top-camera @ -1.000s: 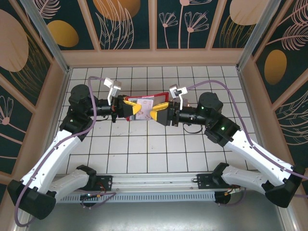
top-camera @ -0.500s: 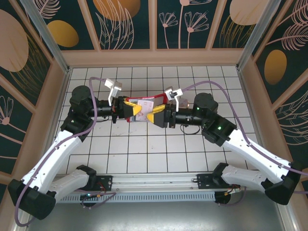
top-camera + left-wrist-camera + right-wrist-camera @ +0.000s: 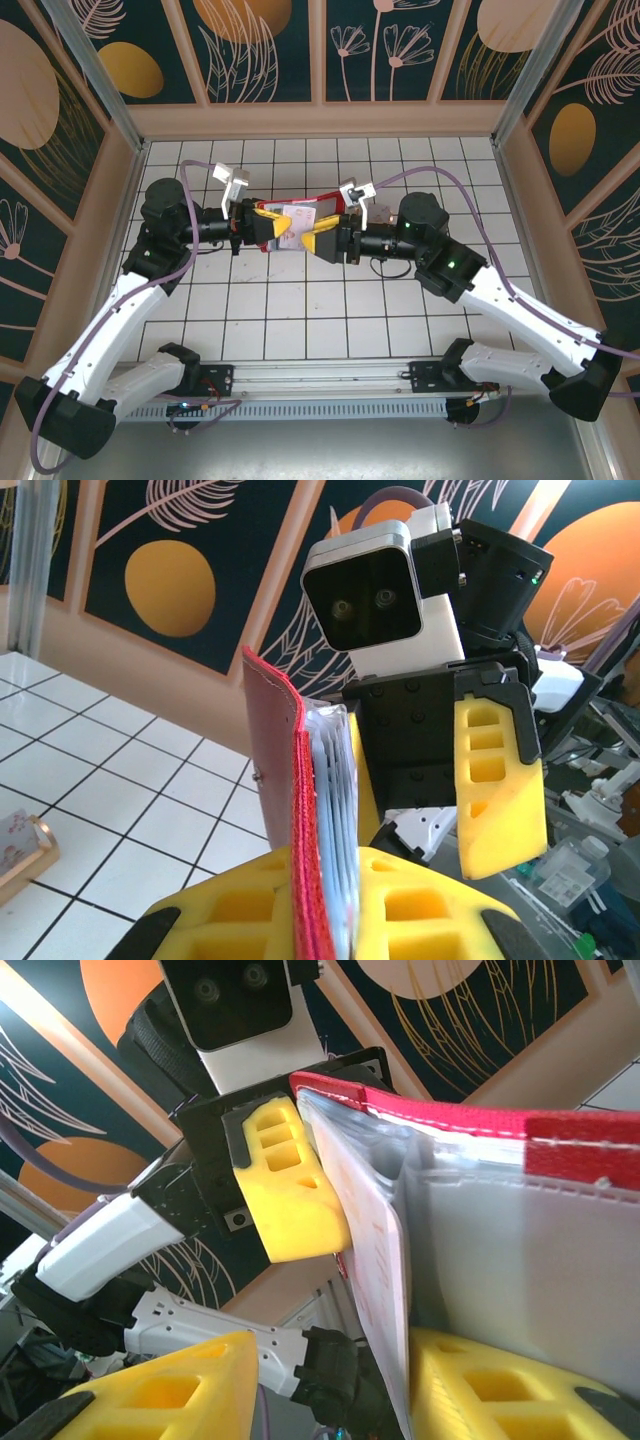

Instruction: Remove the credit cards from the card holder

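Observation:
The red card holder (image 3: 318, 205) hangs above the table between the two arms. My left gripper (image 3: 272, 226) is shut on its left edge. In the left wrist view the card holder (image 3: 298, 810) stands edge-on, its red cover and greyish pockets pinched between the yellow fingers (image 3: 440, 910). A pale credit card (image 3: 372, 1250) sticks out of the see-through pockets (image 3: 530, 1250). It lies against one finger (image 3: 500, 1385) of my right gripper (image 3: 340, 1390), which is open, with a wide gap to the other finger. I cannot make out a dark card.
A copper-edged block (image 3: 22, 848) lies on the white tiled table (image 3: 300, 320) at the lower left of the left wrist view. Patterned walls enclose the table on three sides. Both arms meet over the far middle tiles.
My right gripper has moved a little left, closer to the card holder, so that its fingers now straddle the pale card. The left gripper keeps its hold.

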`<state>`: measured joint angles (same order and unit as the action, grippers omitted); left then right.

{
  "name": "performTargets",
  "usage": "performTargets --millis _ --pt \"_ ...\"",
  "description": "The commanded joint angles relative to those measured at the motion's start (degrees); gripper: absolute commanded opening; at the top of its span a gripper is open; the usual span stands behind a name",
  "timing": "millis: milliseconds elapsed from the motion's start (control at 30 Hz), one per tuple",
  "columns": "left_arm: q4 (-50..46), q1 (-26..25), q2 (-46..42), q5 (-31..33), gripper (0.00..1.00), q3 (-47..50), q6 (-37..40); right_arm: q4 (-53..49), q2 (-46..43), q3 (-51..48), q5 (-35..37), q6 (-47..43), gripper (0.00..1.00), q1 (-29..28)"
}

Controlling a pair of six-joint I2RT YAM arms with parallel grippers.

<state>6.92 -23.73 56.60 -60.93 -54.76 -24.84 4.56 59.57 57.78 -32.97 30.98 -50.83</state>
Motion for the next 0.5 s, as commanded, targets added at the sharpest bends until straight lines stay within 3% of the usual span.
performTargets --millis 0,467 --pt "-2.64 -0.88 1.05 5.58 0.0 -0.63 3.18 9.83 -0.49 -1.42 -7.9 1.61 0.4 -3.14" --pt "-1.88 -0.88 1.5 4.41 0.02 -0.64 2.65 9.32 -6.02 -4.19 -9.59 0.83 0.32 -2.92"
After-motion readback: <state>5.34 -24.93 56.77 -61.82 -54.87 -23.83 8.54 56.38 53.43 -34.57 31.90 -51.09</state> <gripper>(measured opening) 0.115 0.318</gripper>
